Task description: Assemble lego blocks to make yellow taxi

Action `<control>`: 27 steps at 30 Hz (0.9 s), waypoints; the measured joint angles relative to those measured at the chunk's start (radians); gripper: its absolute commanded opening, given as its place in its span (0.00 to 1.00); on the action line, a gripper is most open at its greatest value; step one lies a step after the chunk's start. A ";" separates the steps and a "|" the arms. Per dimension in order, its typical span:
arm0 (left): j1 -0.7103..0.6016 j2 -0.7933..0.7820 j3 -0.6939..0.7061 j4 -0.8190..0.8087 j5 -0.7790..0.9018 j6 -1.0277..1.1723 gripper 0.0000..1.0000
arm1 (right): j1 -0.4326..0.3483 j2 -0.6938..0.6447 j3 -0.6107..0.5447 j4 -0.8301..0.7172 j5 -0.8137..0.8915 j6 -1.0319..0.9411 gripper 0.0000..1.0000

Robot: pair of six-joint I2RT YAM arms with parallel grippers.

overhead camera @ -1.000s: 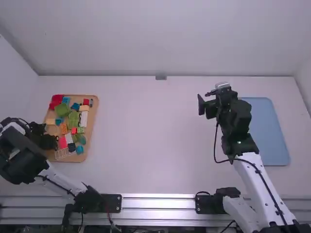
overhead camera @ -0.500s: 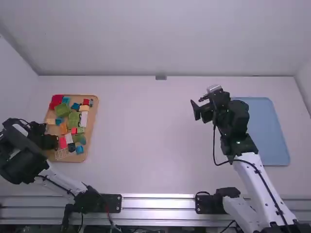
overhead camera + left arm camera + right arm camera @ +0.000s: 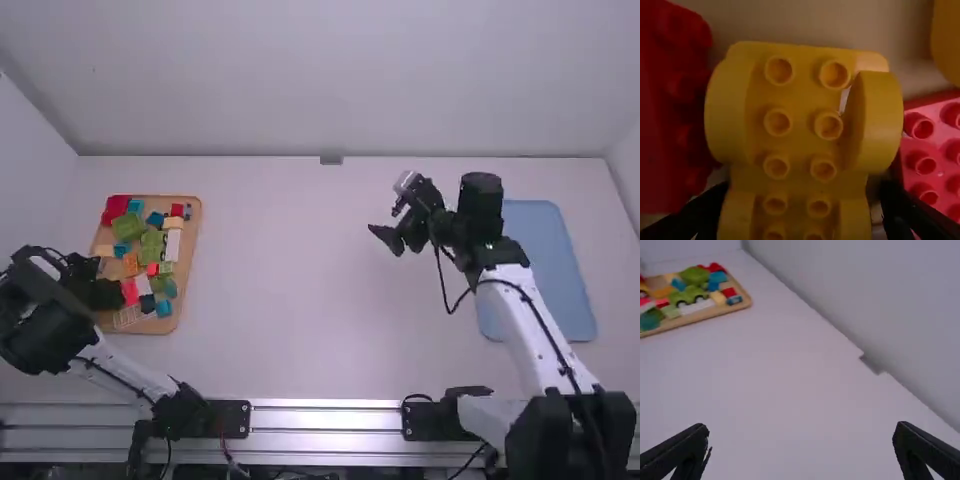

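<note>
My left gripper (image 3: 112, 292) is low over the left side of the wooden tray (image 3: 190, 284) of blocks. In the left wrist view my left gripper (image 3: 804, 192) stands open around a yellow studded piece with rounded, wheel-like sides (image 3: 800, 150), one finger along each flank; firm contact cannot be made out. My right gripper (image 3: 392, 225) hangs over the table right of the middle, away from the blocks. Seen from its own wrist, my right gripper (image 3: 801, 429) is wide open with nothing between its fingers.
Red blocks (image 3: 670, 120) and a pink-red studded piece (image 3: 925, 165) flank the yellow piece closely. Green car-like pieces (image 3: 150, 245) and other coloured blocks crowd the tray. A blue tray (image 3: 560, 290) lies at the right, beside the right arm.
The right gripper has swung left and somewhat toward the camera, its wrist turning. The left arm has shifted only slightly over the tray.
</note>
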 measured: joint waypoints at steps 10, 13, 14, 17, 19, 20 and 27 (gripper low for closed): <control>-0.018 0.000 0.000 -0.013 -0.018 -0.008 0.78 | 0.063 0.171 0.208 -0.253 -0.077 -0.226 0.99; -0.018 0.000 0.002 -0.021 -0.033 -0.021 0.79 | 0.082 0.174 0.210 -0.253 -0.060 -0.247 0.99; -0.018 0.000 0.003 -0.022 -0.039 -0.032 0.79 | 0.088 0.174 0.210 -0.251 -0.051 -0.251 0.99; -0.018 0.000 0.003 -0.019 -0.043 -0.050 0.74 | 0.086 0.174 0.210 -0.252 -0.042 -0.262 0.99; -0.018 0.000 0.003 -0.019 -0.044 -0.058 0.68 | 0.086 0.174 0.210 -0.253 -0.038 -0.266 0.99; -0.020 0.000 0.003 -0.019 -0.046 -0.061 0.65 | 0.086 0.174 0.210 -0.253 -0.037 -0.267 0.99; -0.026 0.000 0.003 -0.012 -0.054 -0.071 0.49 | 0.086 0.174 0.210 -0.253 -0.037 -0.270 0.99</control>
